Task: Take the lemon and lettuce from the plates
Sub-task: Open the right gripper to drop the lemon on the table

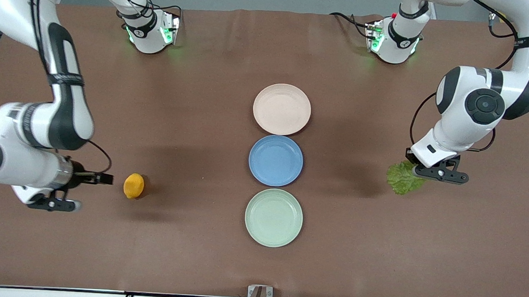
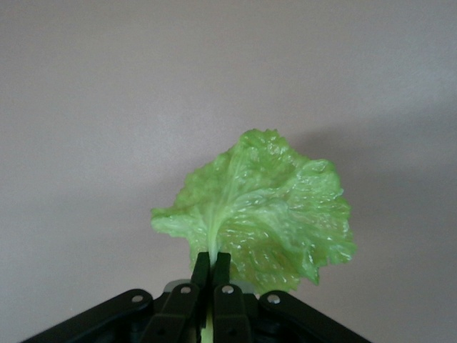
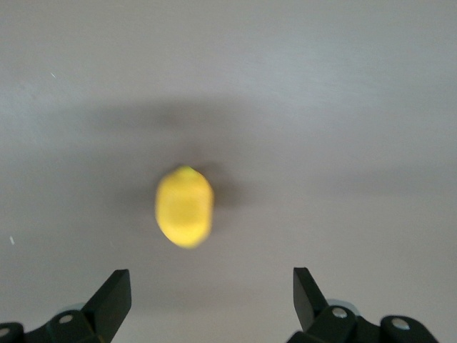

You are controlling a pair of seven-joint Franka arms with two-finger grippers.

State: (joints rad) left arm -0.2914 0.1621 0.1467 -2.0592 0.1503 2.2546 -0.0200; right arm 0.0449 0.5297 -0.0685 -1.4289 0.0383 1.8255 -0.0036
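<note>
The lemon (image 1: 134,185) lies on the bare table (image 1: 195,253) toward the right arm's end, well apart from the plates. It looks firm, smooth and rounded, so I judge it can roll or slip; the best hold is across its thick middle, not at the pointed tip. The right gripper (image 3: 212,296) is well above the table and off to the lemon's side, with the fingers wide apart and nothing between them.

The lettuce (image 2: 260,211) is thin, light and soft and would tear easily. The left gripper (image 2: 211,275) has its fingers pressed together on the pale stem rib, the stiffest part, and holds the leaf over the table toward the left arm's end. The beige-pink plate (image 1: 282,109) and the mint green plate (image 1: 273,218) carry nothing.
</note>
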